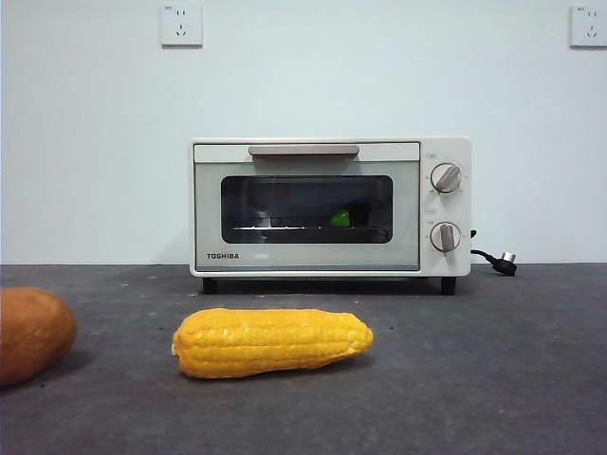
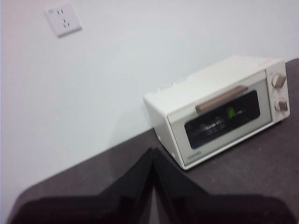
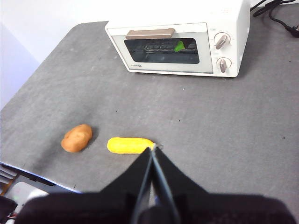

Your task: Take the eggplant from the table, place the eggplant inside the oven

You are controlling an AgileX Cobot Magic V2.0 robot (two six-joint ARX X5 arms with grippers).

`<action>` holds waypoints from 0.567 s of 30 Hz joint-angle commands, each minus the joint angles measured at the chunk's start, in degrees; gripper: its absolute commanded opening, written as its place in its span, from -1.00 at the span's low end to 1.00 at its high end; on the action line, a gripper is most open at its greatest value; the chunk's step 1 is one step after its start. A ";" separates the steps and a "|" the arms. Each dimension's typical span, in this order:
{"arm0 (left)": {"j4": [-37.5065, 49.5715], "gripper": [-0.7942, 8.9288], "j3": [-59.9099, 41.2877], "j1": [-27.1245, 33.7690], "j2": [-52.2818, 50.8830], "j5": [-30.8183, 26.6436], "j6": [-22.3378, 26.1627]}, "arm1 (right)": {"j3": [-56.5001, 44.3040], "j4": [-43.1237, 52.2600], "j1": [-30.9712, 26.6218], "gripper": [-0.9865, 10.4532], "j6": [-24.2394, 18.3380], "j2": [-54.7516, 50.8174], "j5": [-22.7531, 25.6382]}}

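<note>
Oven (image 1: 330, 207) is seen in the front view at the back of the dark grey surface (image 1: 493, 370), its glass door closed. Through the glass only the green cap of the eggplant (image 1: 340, 218) can be made out, on the wire rack inside. A yellow corn cob (image 1: 272, 342) is laid in front of the oven, well apart from it, and an orange-brown vegetable (image 1: 30, 334) is cut off by the edge beside it. No arm is shown here.

In the left wrist view the left gripper (image 2: 153, 156) is held above the surface with its jaws pressed together, nothing between them.

In the right wrist view the right gripper (image 3: 153, 151) is raised above the corn cob, jaws likewise together and bare
</note>
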 commanded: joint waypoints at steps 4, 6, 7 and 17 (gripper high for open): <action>11.21 -0.85 -16.70 0.57 -6.08 0.17 -8.55 | -0.07 -1.33 0.04 -0.83 -0.33 0.02 0.07; 14.84 -0.85 -21.97 0.57 -8.17 0.15 -11.19 | -0.07 -1.33 0.04 -0.83 -0.33 0.02 0.07; 16.11 -0.85 -24.28 0.55 -9.25 0.11 -12.33 | -0.07 -1.33 0.04 -0.83 -0.33 0.02 0.07; 21.42 -0.84 -37.29 0.55 -11.28 -3.85 -17.29 | -0.07 -1.33 0.04 -0.83 -0.33 0.04 0.07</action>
